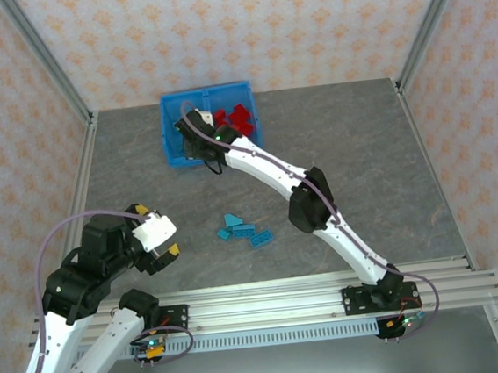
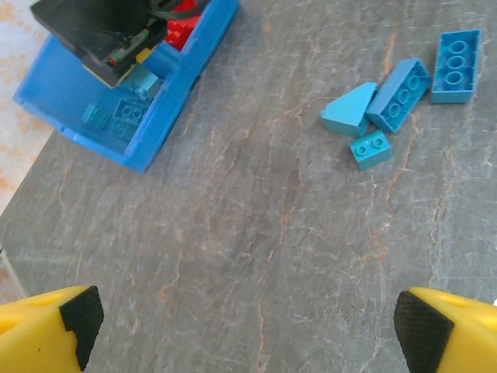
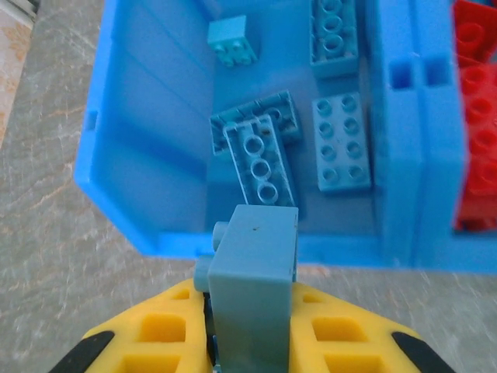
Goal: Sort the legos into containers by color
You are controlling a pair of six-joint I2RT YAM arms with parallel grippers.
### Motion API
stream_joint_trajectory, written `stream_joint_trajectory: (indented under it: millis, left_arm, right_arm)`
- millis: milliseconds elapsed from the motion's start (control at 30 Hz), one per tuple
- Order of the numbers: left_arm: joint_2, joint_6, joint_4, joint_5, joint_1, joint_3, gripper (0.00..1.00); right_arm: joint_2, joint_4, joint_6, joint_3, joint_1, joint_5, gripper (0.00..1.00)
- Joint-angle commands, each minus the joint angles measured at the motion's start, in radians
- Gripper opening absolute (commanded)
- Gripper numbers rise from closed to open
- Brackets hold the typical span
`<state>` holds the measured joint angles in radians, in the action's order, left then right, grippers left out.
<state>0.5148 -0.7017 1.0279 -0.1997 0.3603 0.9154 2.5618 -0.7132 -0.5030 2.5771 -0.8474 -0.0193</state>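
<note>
My right gripper (image 3: 252,330) is shut on a light blue lego (image 3: 255,264), held above the near wall of the blue bin (image 3: 140,155), over its left compartment. Several light blue legos (image 3: 260,151) lie in that compartment; red legos (image 3: 477,116) fill the right one. In the top view the right gripper (image 1: 193,132) hangs over the bin (image 1: 175,149), red legos (image 1: 235,119) beside it. Several light blue legos (image 1: 243,231) lie mid-table, also in the left wrist view as a cluster (image 2: 396,97). My left gripper (image 2: 248,326) is open and empty, raised at the near left (image 1: 162,243).
The right arm (image 1: 302,190) stretches diagonally across the table from its base at the near right to the bin at the back. Metal frame posts (image 1: 48,65) and patterned walls enclose the grey table. Bare table lies between the left gripper and the loose bricks.
</note>
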Motion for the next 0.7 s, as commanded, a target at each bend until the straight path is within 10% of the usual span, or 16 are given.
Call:
stream_joint_trajectory:
  millis: [0, 300, 467, 667]
  left_arm:
    - [-0.012, 0.076, -0.035, 0.071, 0.012, 0.0, 1.0]
    - [-0.016, 0.094, -0.026, 0.074, 0.016, 0.003, 1.0]
    - [0.001, 0.104, -0.035, 0.075, 0.017, 0.009, 1.0]
    - [0.041, 0.292, -0.115, 0.163, 0.017, 0.018, 1.0]
  right_arm:
    - [0.063, 0.197, 0.064, 0.089, 0.002, -0.047, 0.23]
    - [0.225, 0.518, 0.031, 0.179, 0.028, -0.078, 0.22]
    - [0.238, 0.558, 0.003, 0.22, 0.041, -0.005, 0.66]
    - [0.121, 0.492, 0.006, 0.195, 0.051, 0.035, 0.7]
